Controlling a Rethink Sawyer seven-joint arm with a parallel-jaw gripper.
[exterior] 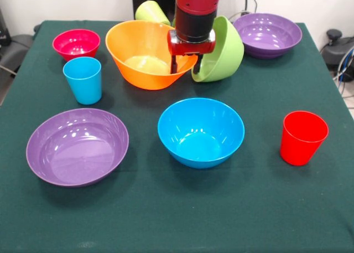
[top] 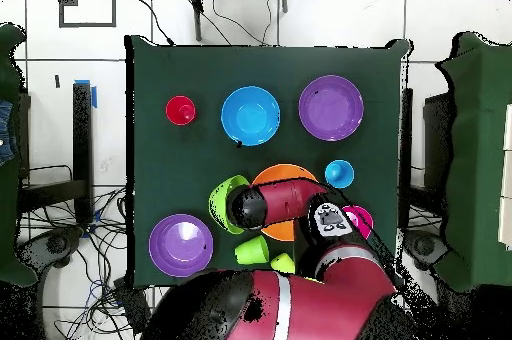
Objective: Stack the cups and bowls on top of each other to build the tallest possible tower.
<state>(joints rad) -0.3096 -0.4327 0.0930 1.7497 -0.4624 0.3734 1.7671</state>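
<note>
My gripper is down where the right rim of the large orange bowl meets the green bowl, which is tipped on its side with its mouth toward the orange one. The blue bowl, two purple bowls and the small red bowl stand apart. The sky blue cup and red cup stand upright. A yellow-green cup lies behind the orange bowl. The overhead view shows a green cup and the yellow-green cup lying near the robot's base.
The dark green tablecloth covers the whole table. My arm covers part of the orange bowl and the red bowl in the overhead view. Cables and chairs ring the table.
</note>
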